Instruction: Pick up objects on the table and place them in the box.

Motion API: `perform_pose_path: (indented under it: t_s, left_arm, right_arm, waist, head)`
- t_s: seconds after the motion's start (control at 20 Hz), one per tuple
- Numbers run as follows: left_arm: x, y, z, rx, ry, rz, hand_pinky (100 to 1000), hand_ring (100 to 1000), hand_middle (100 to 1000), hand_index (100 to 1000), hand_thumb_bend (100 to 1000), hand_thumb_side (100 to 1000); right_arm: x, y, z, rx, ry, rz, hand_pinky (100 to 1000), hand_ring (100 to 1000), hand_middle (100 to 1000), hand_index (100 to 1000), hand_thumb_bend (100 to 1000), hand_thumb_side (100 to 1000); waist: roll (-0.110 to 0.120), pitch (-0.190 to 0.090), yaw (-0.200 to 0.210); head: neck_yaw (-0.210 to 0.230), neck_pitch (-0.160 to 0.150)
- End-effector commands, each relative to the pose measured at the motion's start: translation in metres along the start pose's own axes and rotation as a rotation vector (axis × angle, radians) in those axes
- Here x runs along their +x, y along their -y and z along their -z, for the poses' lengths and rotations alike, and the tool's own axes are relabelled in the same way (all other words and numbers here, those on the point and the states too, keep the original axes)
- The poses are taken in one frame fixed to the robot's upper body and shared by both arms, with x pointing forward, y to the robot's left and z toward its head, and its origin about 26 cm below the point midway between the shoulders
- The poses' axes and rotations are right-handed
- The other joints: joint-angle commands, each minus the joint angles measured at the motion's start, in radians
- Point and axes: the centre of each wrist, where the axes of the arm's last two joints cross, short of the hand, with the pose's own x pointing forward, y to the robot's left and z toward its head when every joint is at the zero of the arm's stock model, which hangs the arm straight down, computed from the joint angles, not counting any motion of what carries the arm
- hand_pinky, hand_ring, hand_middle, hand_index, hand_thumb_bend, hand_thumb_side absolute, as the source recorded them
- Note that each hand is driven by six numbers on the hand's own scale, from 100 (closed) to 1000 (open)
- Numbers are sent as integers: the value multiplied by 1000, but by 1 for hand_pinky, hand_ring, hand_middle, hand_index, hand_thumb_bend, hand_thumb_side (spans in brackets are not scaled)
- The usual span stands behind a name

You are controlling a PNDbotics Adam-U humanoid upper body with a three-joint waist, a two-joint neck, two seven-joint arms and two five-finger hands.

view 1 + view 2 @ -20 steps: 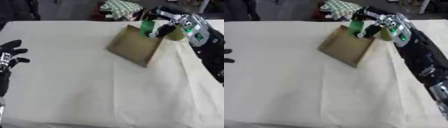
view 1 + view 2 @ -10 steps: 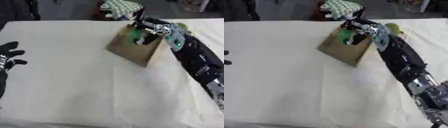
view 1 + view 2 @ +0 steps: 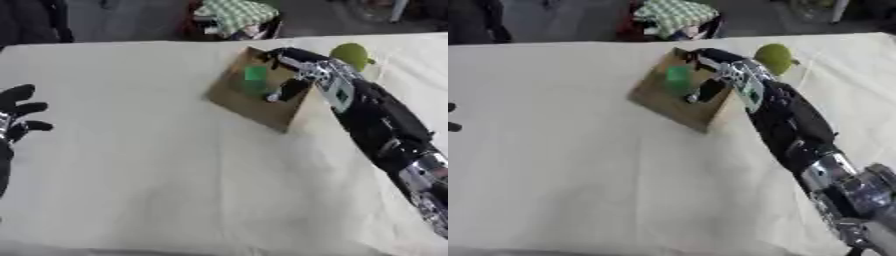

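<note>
— Where does the right hand (image 3: 293, 75) stand?

— Over the open cardboard box (image 3: 262, 107), which sits toward the far right of the cloth-covered table (image 3: 157, 165). The hand reaches in from the box's right side, its fingers pointing down and left into the opening.

— Holding anything?

— No. A green object (image 3: 255, 79) lies inside the box just left of the fingers, very near them, but they have let go of it.

— What is left to pick up?

— One thing that I can see: a round green fruit, perhaps an apple (image 3: 351, 53), on the table near the far right edge, just beyond the box and right of the forearm. It is round, so it has no long axis to line up with.

— Which hand should take it?

— The right, I judge. The fruit lies just to the right of that hand and slightly farther back, while the left hand (image 3: 19, 112) rests open at the left edge with fingers spread, well apart from both.

— Count?

— One box, one green object in it, one fruit outside, two hands.
</note>
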Motion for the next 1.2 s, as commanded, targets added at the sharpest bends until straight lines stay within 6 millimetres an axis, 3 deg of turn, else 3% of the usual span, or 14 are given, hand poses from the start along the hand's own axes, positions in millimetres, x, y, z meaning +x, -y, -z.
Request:
perform_pose_path:
  t_s: [0.05, 0.2, 0.4, 0.75, 1.2]
  left_arm:
    - [7, -6, 3, 5, 22, 23, 599, 740, 794, 734, 123, 651]
    - [8, -6, 4, 6, 24, 28, 599, 740, 794, 734, 122, 651]
    - [8, -8, 3, 12, 22, 36, 599, 740, 794, 734, 121, 652]
    - [9, -7, 4, 1, 25, 33, 599, 741, 794, 734, 121, 653]
    - [8, -5, 4, -4, 26, 26, 599, 741, 794, 734, 120, 654]
  right_arm:
    - [-6, 57, -18, -142, 6, -20, 848, 822, 879, 971, 443, 262]
    - [-20, 84, -37, -218, -50, -20, 851, 822, 876, 970, 416, 259]
    - [-52, 93, -61, -277, -199, 17, 842, 815, 880, 966, 422, 242]
    - [-106, 70, -88, -355, -472, 166, 826, 807, 866, 955, 456, 203]
    - [-123, 34, -91, -271, -572, 248, 826, 798, 816, 927, 438, 178]
  waist:
    - [-3, -13, -4]
    - [-8, -13, -6]
    - [-12, -12, -4]
    - [-12, -7, 14]
    - [-7, -6, 23]
  head:
    - [7, -4]
    - [9, -8]
    - [12, -15]
    - [-7, -29]
    - [-18, -34]
